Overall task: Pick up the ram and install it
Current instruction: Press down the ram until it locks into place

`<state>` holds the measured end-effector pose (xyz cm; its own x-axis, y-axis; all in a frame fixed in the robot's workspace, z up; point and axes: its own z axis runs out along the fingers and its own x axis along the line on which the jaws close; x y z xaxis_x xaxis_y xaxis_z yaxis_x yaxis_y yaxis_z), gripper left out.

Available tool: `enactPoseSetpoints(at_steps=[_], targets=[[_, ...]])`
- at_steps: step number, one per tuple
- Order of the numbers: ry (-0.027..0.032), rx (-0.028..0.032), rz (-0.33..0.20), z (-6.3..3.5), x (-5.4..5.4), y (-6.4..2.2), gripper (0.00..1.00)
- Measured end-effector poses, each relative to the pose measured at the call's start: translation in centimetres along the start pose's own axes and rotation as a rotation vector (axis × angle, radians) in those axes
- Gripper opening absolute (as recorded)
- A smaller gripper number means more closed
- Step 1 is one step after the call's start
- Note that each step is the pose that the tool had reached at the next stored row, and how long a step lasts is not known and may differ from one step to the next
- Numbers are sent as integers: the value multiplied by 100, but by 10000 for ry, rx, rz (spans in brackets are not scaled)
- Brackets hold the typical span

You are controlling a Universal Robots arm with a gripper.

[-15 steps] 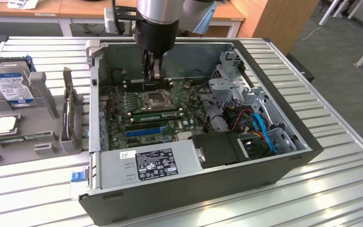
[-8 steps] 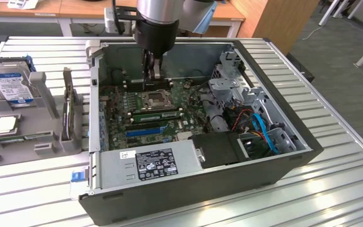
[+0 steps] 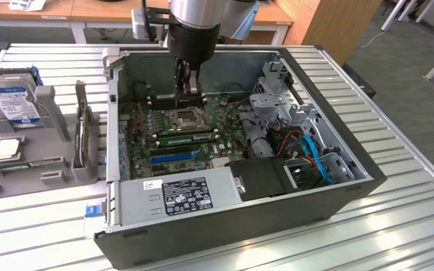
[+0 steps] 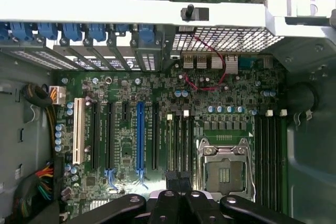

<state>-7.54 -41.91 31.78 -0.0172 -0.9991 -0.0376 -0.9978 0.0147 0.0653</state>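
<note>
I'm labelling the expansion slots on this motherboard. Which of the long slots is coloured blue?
The blue slot stands between black slots; a white slot lies at the row's end. In the exterior view it shows near the power supply.

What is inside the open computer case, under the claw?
Inside the computer case: the green motherboard, its empty CPU socket, black memory slots and a blue expansion slot. The shut claw covers part of the board beneath it.

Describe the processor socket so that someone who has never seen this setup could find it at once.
Start at the open dark computer case on the slatted metal table and look down at the green motherboard on its floor. Near the board's middle sits the processor socket. It is the one square part, framed in shiny metal, while its neighbours are long narrow slots.
</note>
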Motion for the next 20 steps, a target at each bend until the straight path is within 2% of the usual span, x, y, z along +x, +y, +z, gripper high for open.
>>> enactPoseSetpoints(at_steps=[20], targets=[[6, -3, -89, -17, -5, -267, 10]])
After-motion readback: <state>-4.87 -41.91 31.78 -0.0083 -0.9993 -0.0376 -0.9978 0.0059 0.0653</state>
